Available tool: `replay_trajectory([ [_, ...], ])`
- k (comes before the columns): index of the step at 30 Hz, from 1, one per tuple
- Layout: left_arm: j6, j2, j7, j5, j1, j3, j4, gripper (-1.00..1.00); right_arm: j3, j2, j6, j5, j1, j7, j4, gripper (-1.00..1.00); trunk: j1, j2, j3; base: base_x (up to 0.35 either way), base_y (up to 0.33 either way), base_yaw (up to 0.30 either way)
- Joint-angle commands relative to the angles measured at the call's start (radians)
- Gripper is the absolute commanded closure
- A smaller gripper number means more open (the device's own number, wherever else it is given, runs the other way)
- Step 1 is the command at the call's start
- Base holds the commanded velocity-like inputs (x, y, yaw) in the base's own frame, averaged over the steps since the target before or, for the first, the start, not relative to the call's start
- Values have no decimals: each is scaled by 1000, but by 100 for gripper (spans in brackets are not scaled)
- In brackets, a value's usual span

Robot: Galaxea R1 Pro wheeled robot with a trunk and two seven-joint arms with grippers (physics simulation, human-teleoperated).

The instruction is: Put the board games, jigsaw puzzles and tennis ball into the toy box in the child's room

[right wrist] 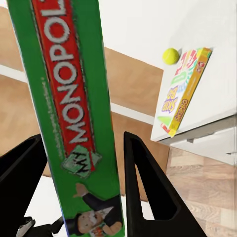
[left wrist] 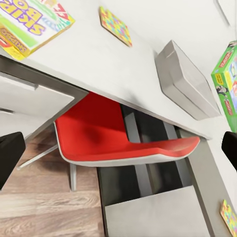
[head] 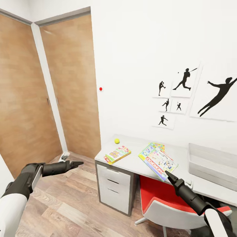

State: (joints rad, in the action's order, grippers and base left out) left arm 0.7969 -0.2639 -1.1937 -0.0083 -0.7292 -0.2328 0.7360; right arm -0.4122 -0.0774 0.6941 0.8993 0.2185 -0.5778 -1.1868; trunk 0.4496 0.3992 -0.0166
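Head view. The right gripper point(head: 170, 175) reaches up to the near edge of the table point(head: 138, 163), its tip at the near corner of the green-edged board game point(head: 160, 162). That box is up above the table at the gripper, hiding part of a jigsaw puzzle point(head: 158, 145) at its far end.

Right wrist view. The green edge of the board game point(right wrist: 74, 113), printed "MONOPOLY", runs lengthwise through the gap between the two black fingers point(right wrist: 145, 187). The fingers stand on either side of it at a moderate spread; whether they press on the box cannot be told. Beyond the fingertips, well apart, lie the tennis ball point(right wrist: 171, 56) and, just beside it, the yellow-edged board game point(right wrist: 183, 89).

Head view. The tennis ball point(head: 117, 141) sits near the table's far left corner, the yellow-edged board game point(head: 117, 154) just in front of it. The toy box point(head: 210, 161) stands farther along the table, beyond the right gripper. The left gripper point(head: 77, 163) hangs over the floor point(head: 75, 204), well apart from the table and empty; its finger spread cannot be told. A red chair point(head: 171, 200) sits under the table.
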Motion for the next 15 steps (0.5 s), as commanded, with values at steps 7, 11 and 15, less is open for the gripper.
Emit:
replay_trajectory([
  [7,9,-1,-6,-1,0,-1,0,-100,-2,1,9,9,1,0,2,100,0,1,0,0,0,-257],
  [11,8,-1,-6,-1,0,0,0,-100,-2,0,9,9,1,1,3,100,0,1,0,0,0,-256],
  [15,8,-1,-7,-1,0,0,0,-100,-2,0,9,9,1,1,4,100,0,1,0,0,0,-254],
])
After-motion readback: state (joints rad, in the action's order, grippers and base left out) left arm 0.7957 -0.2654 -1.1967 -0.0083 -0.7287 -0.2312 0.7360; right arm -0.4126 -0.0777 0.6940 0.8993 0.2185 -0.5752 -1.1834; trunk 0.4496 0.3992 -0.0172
